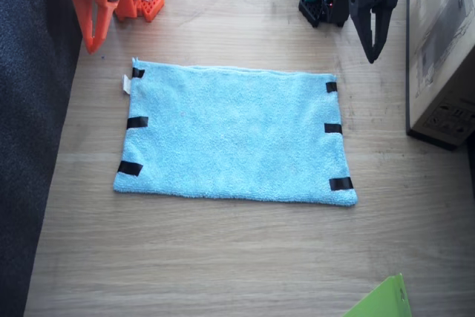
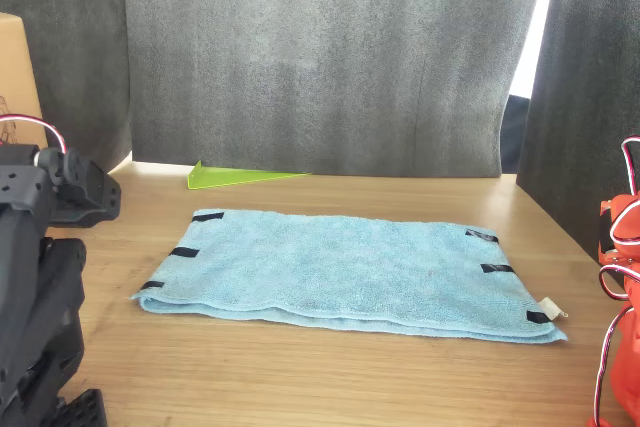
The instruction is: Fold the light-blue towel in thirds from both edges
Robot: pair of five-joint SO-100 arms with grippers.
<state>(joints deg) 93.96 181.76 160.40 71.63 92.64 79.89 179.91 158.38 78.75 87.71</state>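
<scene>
Light-blue towel (image 1: pixel 236 133) lies flat, fully spread on table (image 1: pixel 223 257), unfolded, both taped edges exposed for pickup. Right gripper (image 1: pixel 92 41) and left gripper (image 1: pixel 373 51) parked behind its far corners, apart from cloth, jaws look closed, holding nothing.

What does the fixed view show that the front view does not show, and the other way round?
Only the fixed view shows both grippers entire: the orange right gripper and the black left gripper, both hanging above the table, apart from the towel. Only the front view shows the dark curtain behind the table. Both show the light-blue towel lying flat and unfolded, its black tape strips, its white tag, the lime-green sheet corner and the cardboard box.
</scene>
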